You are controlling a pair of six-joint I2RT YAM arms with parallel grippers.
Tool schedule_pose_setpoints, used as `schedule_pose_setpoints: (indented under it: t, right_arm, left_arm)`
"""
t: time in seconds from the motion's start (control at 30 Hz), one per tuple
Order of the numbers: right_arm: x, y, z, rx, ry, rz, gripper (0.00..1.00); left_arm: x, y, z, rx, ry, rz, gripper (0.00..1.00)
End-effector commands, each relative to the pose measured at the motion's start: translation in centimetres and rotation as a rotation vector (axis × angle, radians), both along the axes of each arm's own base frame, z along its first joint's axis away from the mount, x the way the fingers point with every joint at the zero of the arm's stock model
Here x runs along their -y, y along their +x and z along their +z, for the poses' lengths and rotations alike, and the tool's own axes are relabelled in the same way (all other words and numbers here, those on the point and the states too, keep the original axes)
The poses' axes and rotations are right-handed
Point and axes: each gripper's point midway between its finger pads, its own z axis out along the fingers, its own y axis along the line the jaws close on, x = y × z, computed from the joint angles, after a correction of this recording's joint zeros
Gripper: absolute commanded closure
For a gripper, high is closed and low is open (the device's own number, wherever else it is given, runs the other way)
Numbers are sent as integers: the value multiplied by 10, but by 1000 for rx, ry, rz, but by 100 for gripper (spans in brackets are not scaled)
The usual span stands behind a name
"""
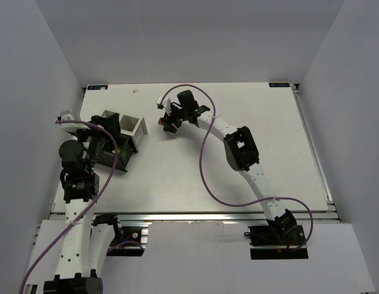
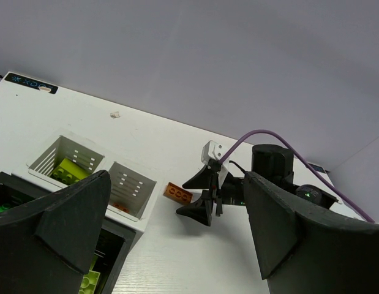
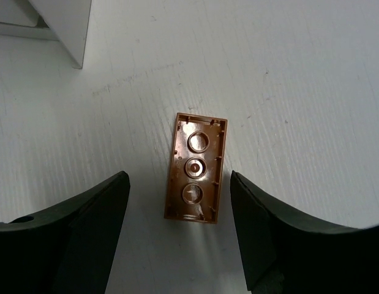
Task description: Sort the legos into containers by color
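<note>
right wrist: orange lego (image 3: 195, 168) shown underside-up, only a speck from above | lego set between spread jaws of right gripper (image 3: 178, 184), gaps seen both sides | left gripper (image 2: 177, 177) spread wide

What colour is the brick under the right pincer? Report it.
The brick is orange, clearest in the right wrist view.

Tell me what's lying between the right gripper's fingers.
One orange brick, lying hollow side up on the table, inside the open right gripper; the right wrist view shows it.
</note>
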Motion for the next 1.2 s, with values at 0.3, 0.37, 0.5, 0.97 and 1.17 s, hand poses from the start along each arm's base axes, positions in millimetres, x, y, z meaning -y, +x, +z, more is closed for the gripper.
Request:
schedule_pose_setpoints:
  t: [0.3,0.37,0.5,0.97,1.17]
  right_arm:
    - [1,-1,6,12,-11,21,47]
    - [2,-4,7,9,-12,36,54]
    - [3,-13,4,-6,-18,62,72]
    - [8,-29,71,-32,143,19,100]
    - [4,-26,119,-8,243,-21,100]
  left_arm:
    - [1,-2,4,17,0,-7,2]
    - [1,-2,4,17,0,-7,2]
    - [0,-2,4,17,3,-4,2]
    - [-1,-2,4,16,6,4,2]
    - [-1,-3,4,17,6,4,2]
